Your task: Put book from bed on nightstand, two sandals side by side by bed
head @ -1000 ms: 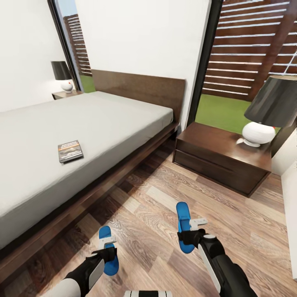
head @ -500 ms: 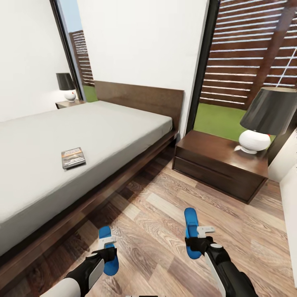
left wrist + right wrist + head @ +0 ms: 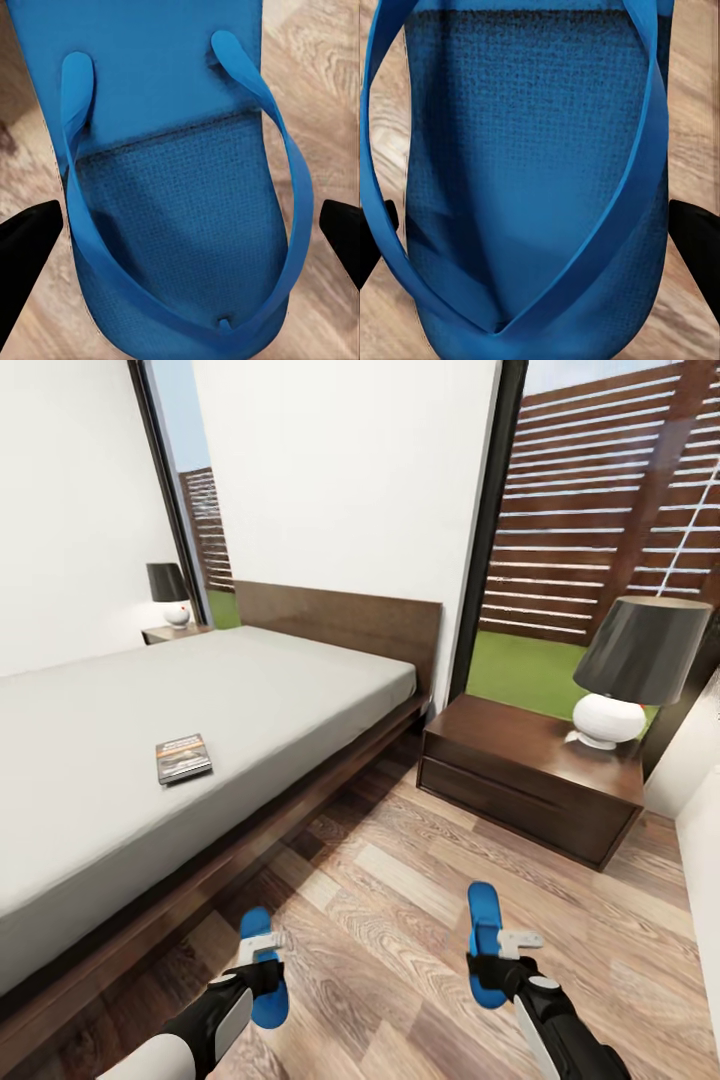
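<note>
- head view: the book (image 3: 184, 758) lies on the bed (image 3: 260, 690), nightstand (image 3: 530, 780) beside it.
- wrist views: left hand (image 3: 180, 225) grips one blue sandal (image 3: 172, 187); right hand (image 3: 540, 225) grips the other sandal (image 3: 536, 172), straps visible.

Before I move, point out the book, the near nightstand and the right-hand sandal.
book (image 3: 184, 758), head view, middle of cover.
near nightstand (image 3: 505, 740), head view, bare top.
right-hand sandal (image 3: 484, 916), head view, front of sole.

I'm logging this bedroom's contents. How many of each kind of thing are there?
Sandals: 2
Book: 1
Bed: 1
Nightstands: 2
Lamps: 2
Total: 8
</note>
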Motion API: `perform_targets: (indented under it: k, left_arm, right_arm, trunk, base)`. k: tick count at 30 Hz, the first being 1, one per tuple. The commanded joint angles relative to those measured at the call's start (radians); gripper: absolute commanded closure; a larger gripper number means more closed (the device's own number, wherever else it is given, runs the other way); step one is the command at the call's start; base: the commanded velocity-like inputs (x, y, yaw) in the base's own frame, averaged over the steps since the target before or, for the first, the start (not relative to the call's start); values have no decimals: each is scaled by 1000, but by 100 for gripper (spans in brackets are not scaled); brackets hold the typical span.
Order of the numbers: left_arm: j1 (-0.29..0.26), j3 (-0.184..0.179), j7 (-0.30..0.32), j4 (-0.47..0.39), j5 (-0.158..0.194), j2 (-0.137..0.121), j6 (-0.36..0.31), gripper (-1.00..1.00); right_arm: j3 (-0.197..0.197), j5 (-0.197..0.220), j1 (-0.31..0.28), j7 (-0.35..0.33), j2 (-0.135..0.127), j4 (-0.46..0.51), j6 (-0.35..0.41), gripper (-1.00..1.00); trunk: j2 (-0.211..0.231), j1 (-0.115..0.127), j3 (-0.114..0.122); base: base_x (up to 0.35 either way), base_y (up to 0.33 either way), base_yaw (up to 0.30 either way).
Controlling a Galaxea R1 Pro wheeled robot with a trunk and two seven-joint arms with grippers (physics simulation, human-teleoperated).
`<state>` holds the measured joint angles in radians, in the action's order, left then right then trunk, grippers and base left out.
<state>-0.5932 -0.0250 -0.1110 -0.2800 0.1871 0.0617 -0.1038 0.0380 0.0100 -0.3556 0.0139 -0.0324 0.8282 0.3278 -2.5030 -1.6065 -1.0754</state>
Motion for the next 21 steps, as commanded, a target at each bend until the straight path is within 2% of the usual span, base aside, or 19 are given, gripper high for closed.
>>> perform_targets:
  k: [1, 14, 21]
  left_arm:
    - [0, -3, 2, -2, 9, 0, -6, 100]
    - [1, 6, 40, -1, 12, 0, -7, 100]
    - [2, 7, 51, -1, 14, 0, -7, 100]
  right_arm:
    - [1, 2, 0, 1, -1, -18, -13, 100]
    - [7, 5, 0, 1, -5, -79, -53, 100]
    - [8, 5, 0, 3, -5, -128, -129, 100]
  trunk:
    - [0, 1, 3]
    - [3, 6, 53]
    - [52, 33, 75]
  base:
    - [0, 0, 0]
    - [0, 0, 0]
    - [0, 0, 0]
